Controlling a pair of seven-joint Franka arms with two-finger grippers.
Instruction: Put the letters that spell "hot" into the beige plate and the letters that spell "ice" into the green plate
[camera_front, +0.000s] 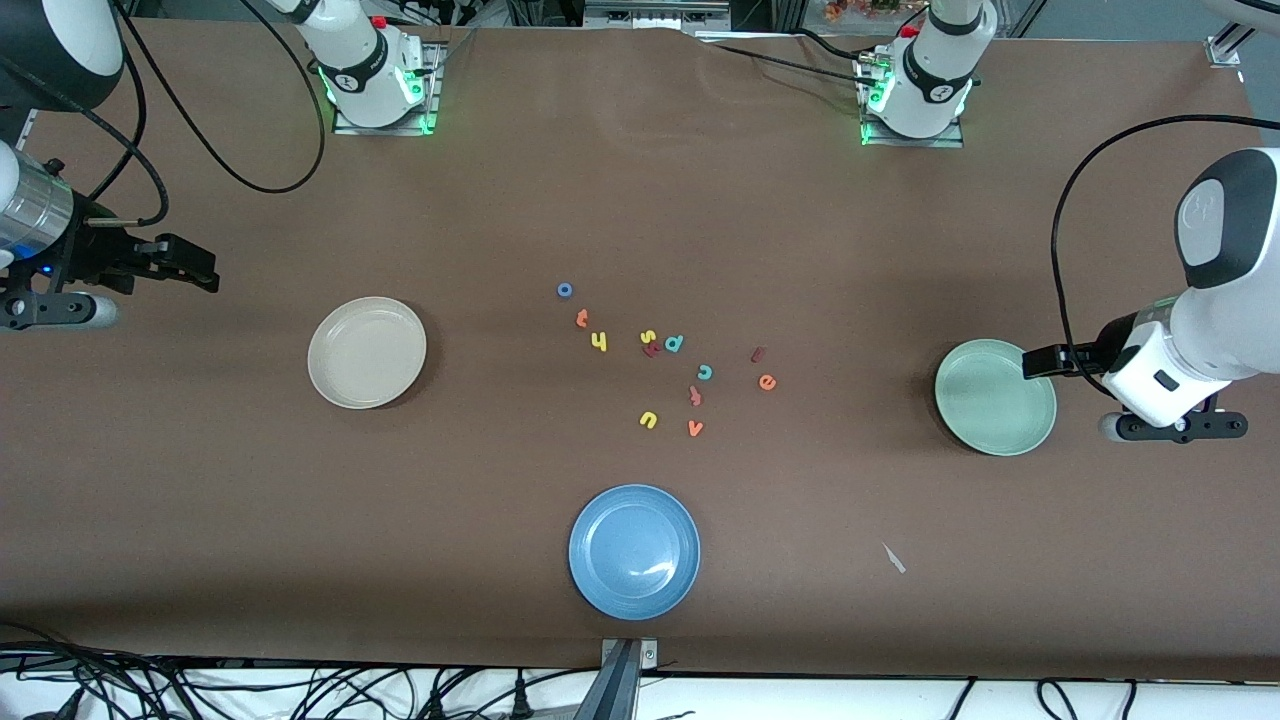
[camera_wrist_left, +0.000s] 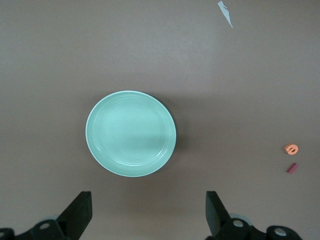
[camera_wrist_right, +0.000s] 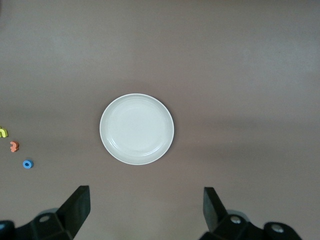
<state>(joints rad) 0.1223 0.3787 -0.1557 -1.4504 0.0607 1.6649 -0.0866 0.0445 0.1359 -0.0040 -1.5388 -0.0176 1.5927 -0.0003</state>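
Nothing sorted yet. Beige plate (camera_front: 366, 352) and green plate (camera_front: 995, 397) both empty, all the letters loose mid-table between them, including o (camera_front: 565, 290), t (camera_front: 581, 319), h (camera_front: 599, 342), i (camera_front: 758, 354), c (camera_front: 705, 372), e (camera_front: 767, 382). Left gripper (camera_wrist_left: 148, 212) wide open above the table beside the green plate, right gripper (camera_wrist_right: 146, 209) likewise by the beige one, holding nothing.

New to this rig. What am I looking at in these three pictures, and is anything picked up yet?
Two robot arms at a brown table. The big picture looks down from across the table; the other two come from wrist cameras. The left gripper hangs open over the table beside the green plate. The right gripper hangs open beside the beige plate. Neither holds anything. Small foam letters lie scattered mid-table, with a blue plate nearer the front camera. All three plates hold nothing.
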